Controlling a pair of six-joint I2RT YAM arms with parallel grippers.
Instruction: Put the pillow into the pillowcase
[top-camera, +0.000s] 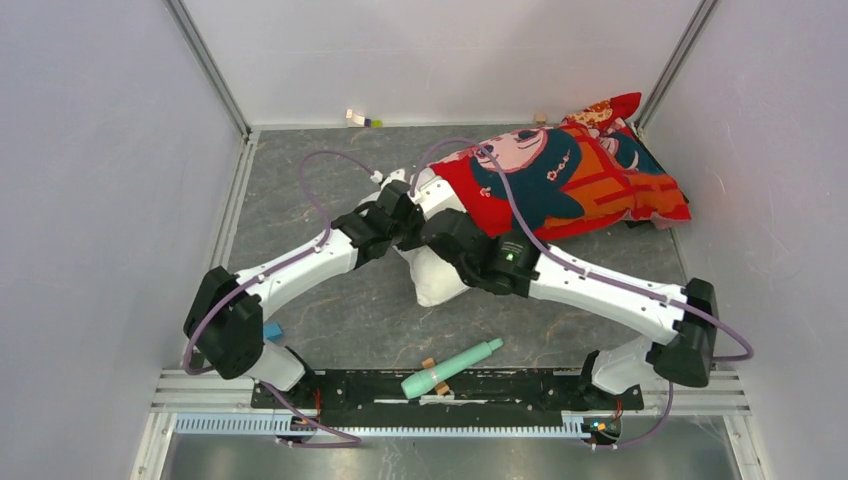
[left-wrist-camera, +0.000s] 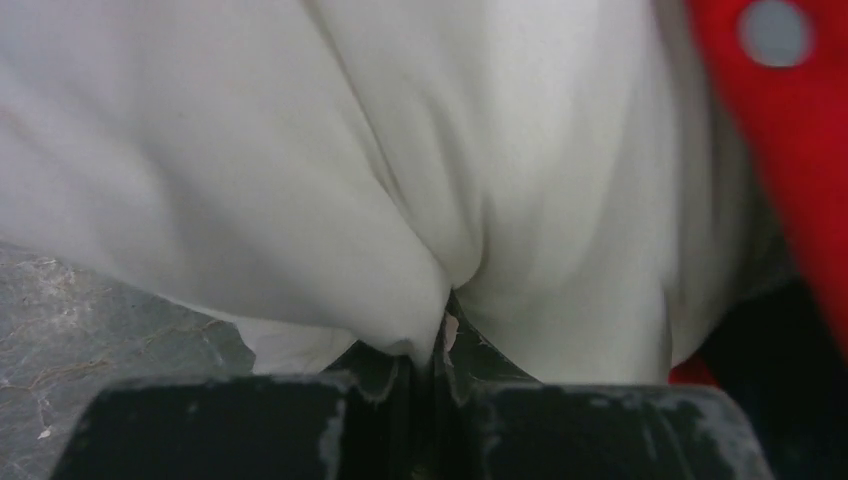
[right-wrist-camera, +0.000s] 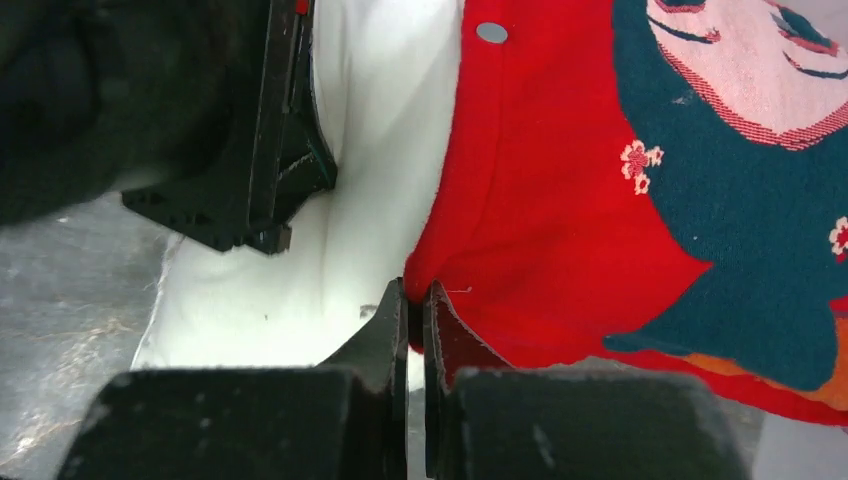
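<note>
The white pillow (top-camera: 437, 278) lies mid-table, its far part inside the red-orange pillowcase (top-camera: 570, 180) with the cartoon face, which stretches to the back right corner. My left gripper (top-camera: 410, 208) is shut on a fold of the pillow (left-wrist-camera: 330, 200) near the case's opening; the red case edge (left-wrist-camera: 790, 150) shows at the right of the left wrist view. My right gripper (top-camera: 440, 232) is shut on the pillowcase's open hem (right-wrist-camera: 520, 200), right beside the white pillow (right-wrist-camera: 300, 290). In the right wrist view the left gripper's black fingers (right-wrist-camera: 285, 150) press into the pillow.
A teal cylinder (top-camera: 450, 367) lies near the front rail between the arm bases. A small blue object (top-camera: 272, 330) sits by the left arm base. Small bits (top-camera: 362, 119) lie at the back wall. White walls enclose the grey table (top-camera: 330, 300).
</note>
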